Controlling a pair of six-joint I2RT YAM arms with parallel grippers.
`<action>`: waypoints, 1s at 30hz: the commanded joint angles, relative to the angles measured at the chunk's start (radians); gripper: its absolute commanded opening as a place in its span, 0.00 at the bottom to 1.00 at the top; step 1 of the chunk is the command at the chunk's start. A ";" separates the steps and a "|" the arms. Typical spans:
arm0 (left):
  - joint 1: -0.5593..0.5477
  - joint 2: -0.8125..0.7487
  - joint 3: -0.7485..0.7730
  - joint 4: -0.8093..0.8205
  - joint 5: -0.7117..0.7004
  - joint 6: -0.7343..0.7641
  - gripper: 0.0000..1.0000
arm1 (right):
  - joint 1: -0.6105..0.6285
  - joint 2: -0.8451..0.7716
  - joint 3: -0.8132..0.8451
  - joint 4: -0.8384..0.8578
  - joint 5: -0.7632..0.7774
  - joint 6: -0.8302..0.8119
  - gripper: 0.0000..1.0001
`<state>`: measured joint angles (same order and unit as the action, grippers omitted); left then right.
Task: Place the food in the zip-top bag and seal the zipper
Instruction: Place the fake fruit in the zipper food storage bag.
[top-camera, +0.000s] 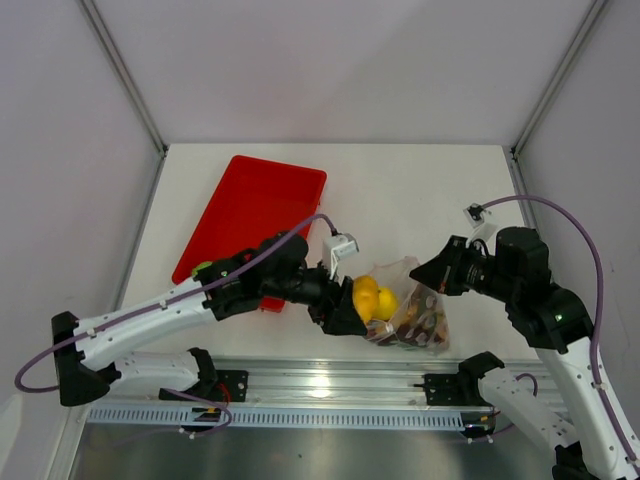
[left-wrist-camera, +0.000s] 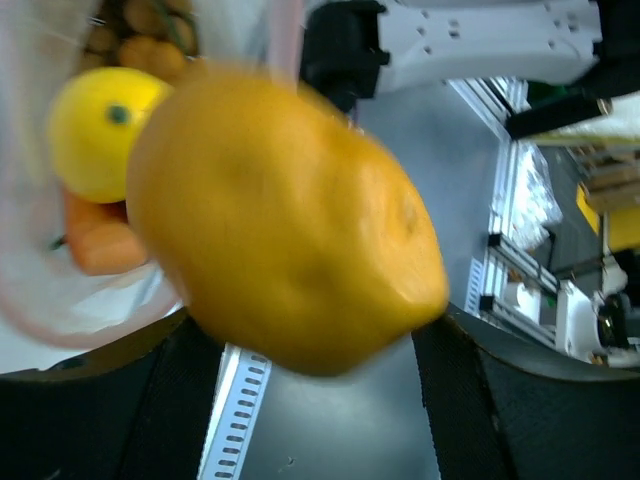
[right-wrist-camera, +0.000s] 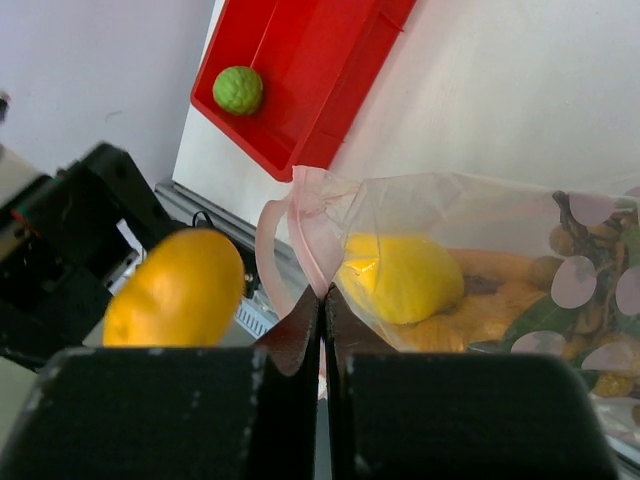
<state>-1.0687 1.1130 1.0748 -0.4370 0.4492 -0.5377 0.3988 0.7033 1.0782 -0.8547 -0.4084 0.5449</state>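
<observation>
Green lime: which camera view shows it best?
Right wrist: the green lime sits whole and unobstructed in a corner of the red tray. Top external shows only a green sliver at the tray's near corner, mostly hidden by the left arm. Left wrist doesn't show it.

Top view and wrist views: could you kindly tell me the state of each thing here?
left gripper: holding orange fruit, just outside bag's mouth
right gripper: shut on zipper
zip-top bag: mouth open, partly filled
zipper: unsealed
lime: lying in red tray, not bagged
</observation>
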 joint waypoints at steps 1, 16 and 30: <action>-0.040 0.039 0.007 0.101 0.094 0.051 0.01 | -0.002 0.002 0.051 -0.004 0.011 -0.020 0.00; -0.047 0.304 0.235 -0.031 -0.006 -0.030 0.00 | 0.000 -0.050 0.074 -0.060 -0.079 -0.019 0.00; -0.056 0.263 0.214 -0.057 -0.156 -0.008 0.20 | 0.000 -0.050 0.176 -0.047 -0.112 0.104 0.00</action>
<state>-1.1183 1.3781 1.2533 -0.4747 0.3466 -0.5560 0.3988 0.6563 1.1793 -0.9573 -0.4805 0.5919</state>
